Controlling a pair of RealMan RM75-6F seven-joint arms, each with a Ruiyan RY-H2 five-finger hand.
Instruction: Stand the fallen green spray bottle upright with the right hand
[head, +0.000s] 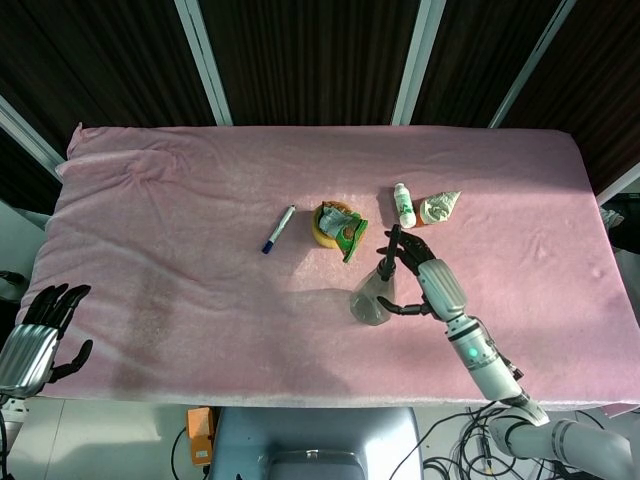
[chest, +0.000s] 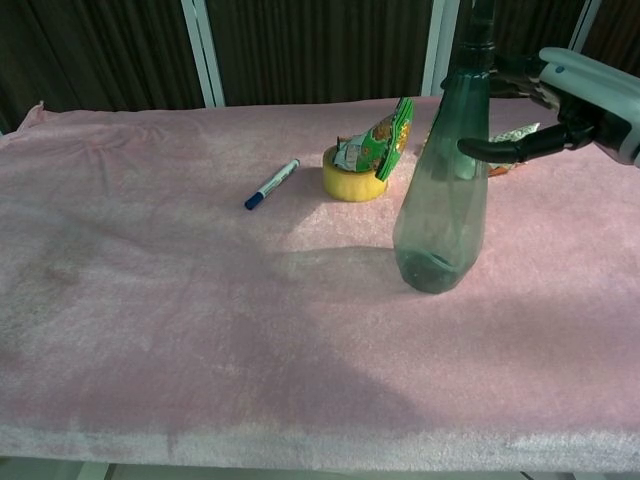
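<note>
The green translucent spray bottle (chest: 445, 195) stands nearly upright on the pink cloth, base down, its dark nozzle at the top; from above the spray bottle (head: 372, 295) shows just right of the table's middle. My right hand (chest: 560, 105) grips its upper part from the right, thumb and fingers around the neck; in the head view the right hand (head: 425, 282) sits beside the bottle. My left hand (head: 35, 335) hangs off the table's front left edge, fingers apart and holding nothing.
A yellow tape roll with a green snack packet (head: 339, 227) lies just behind the bottle. A blue marker (head: 278, 229) lies to its left. A small white bottle (head: 404, 205) and a crumpled wrapper (head: 439, 207) sit behind the right hand.
</note>
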